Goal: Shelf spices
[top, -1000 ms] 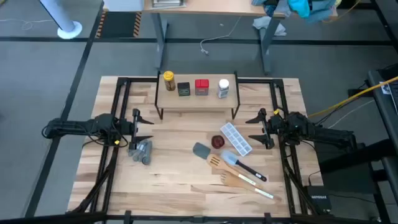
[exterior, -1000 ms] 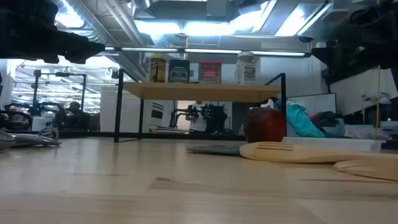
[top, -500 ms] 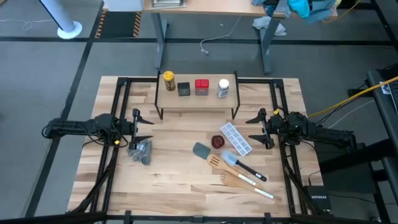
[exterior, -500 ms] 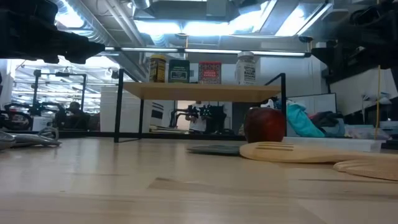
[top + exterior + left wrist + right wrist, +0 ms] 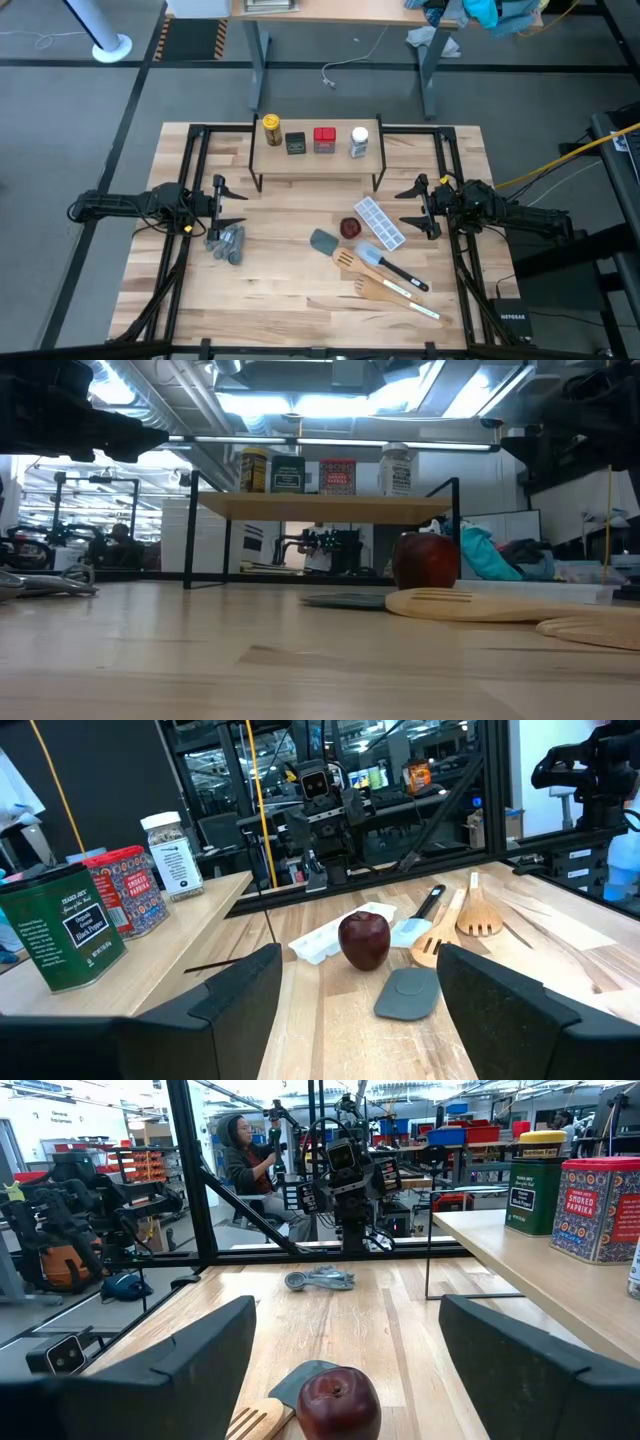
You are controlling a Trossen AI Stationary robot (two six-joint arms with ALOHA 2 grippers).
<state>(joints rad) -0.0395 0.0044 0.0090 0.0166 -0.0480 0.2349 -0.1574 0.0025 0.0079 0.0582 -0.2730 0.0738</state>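
Note:
The four spices stand in a row on the shelf's light top board (image 5: 316, 160): the yellow-lidded amber jar (image 5: 271, 129), the dark square tin (image 5: 295, 143), the red square tin (image 5: 324, 139) and the white-capped jar (image 5: 359, 141). In the low view they show as jar (image 5: 253, 470), dark tin (image 5: 288, 473), red tin (image 5: 338, 476) and white-capped jar (image 5: 396, 470). My left gripper (image 5: 232, 203) hangs open over the table's left side, level with the shelf's near legs. My right gripper (image 5: 408, 203) is open at the table's right side. Both face each other across the table.
Grey measuring spoons (image 5: 226, 243) lie near my left gripper. A pale ice tray (image 5: 380, 222), a dark red round thing (image 5: 349, 228), a grey spatula (image 5: 325, 243) and wooden utensils (image 5: 375, 285) lie on the near right of the table. A person (image 5: 240, 1150) sits beyond the table.

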